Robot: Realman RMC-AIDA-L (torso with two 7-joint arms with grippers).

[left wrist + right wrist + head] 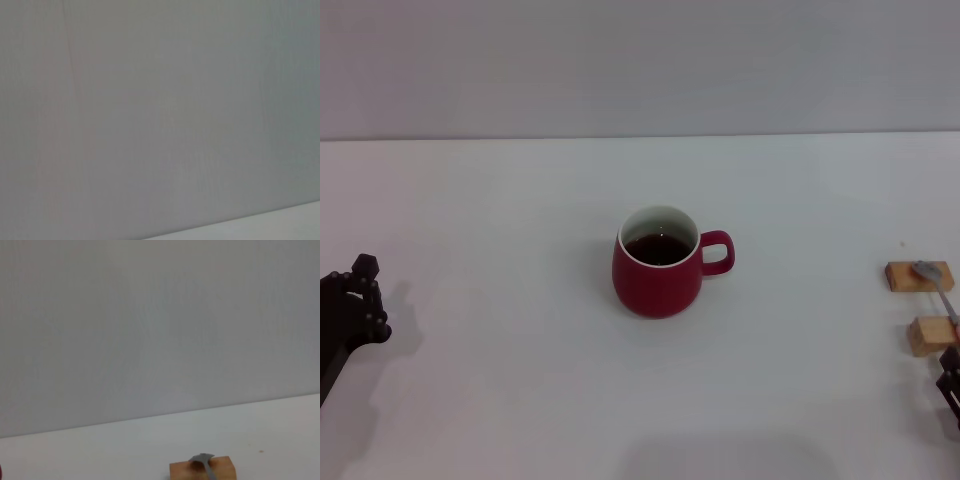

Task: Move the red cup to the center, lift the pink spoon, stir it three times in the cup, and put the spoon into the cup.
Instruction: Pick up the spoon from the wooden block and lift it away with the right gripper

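Observation:
The red cup (660,265) stands upright in the middle of the white table, handle toward the right, with dark liquid inside. The pink spoon (934,283) lies across two tan wooden blocks (918,276) at the table's right edge; its grey bowl (200,459) rests on the farther block (202,470) in the right wrist view. My right gripper (950,385) is at the right edge, just in front of the nearer block and the spoon's handle end. My left gripper (355,305) sits at the far left, well away from the cup.
Bare white tabletop (500,200) surrounds the cup on all sides. A grey wall (640,60) rises behind the table's far edge. The left wrist view shows only wall and a strip of table.

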